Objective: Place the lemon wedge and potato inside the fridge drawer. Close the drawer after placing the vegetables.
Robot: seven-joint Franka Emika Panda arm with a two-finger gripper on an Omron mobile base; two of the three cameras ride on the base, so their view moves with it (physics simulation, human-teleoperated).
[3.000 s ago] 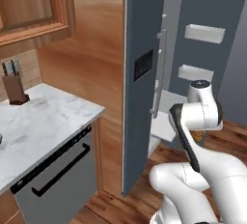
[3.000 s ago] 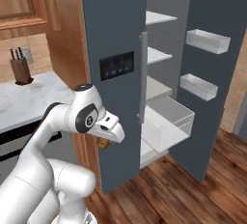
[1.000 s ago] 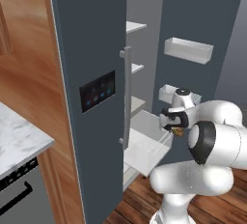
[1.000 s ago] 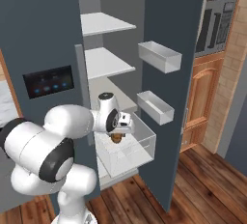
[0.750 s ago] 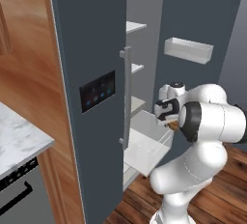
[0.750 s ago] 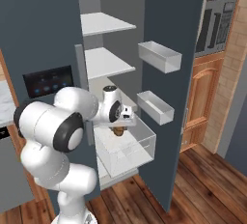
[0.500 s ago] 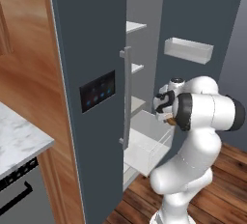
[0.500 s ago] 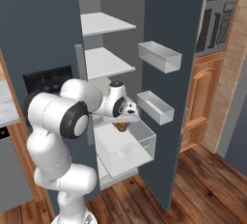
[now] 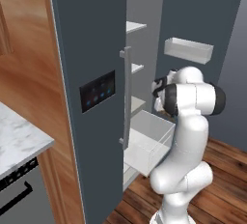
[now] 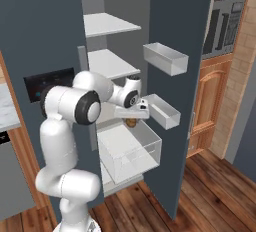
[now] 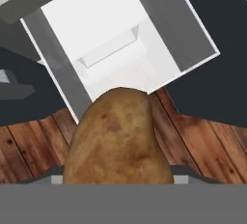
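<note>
The tan-brown potato (image 11: 118, 138) looms large in the hand view, held between my fingers, whose tips it hides. My gripper (image 10: 132, 120) is shut on the potato (image 10: 131, 123) and hangs just above the pulled-out fridge drawer (image 10: 142, 158), near its front edge. In the hand view the translucent whitish fridge drawer (image 11: 58, 68) lies open below, its white inside showing beyond the potato. From the left, the fridge drawer (image 9: 161, 138) juts out beside my arm. The lemon wedge is out of view.
Two clear door bins (image 10: 165, 58) (image 10: 164, 112) hang on the open right door, close to my hand. White shelves (image 10: 107, 24) sit above the drawer. The left fridge door with its dark panel (image 9: 97, 91) stands beside it. Wooden floor (image 10: 210, 186) lies below.
The base drove from the counter to the fridge. Over the last second my arm lifted the potato slightly, above the drawer. The grip has not changed.
</note>
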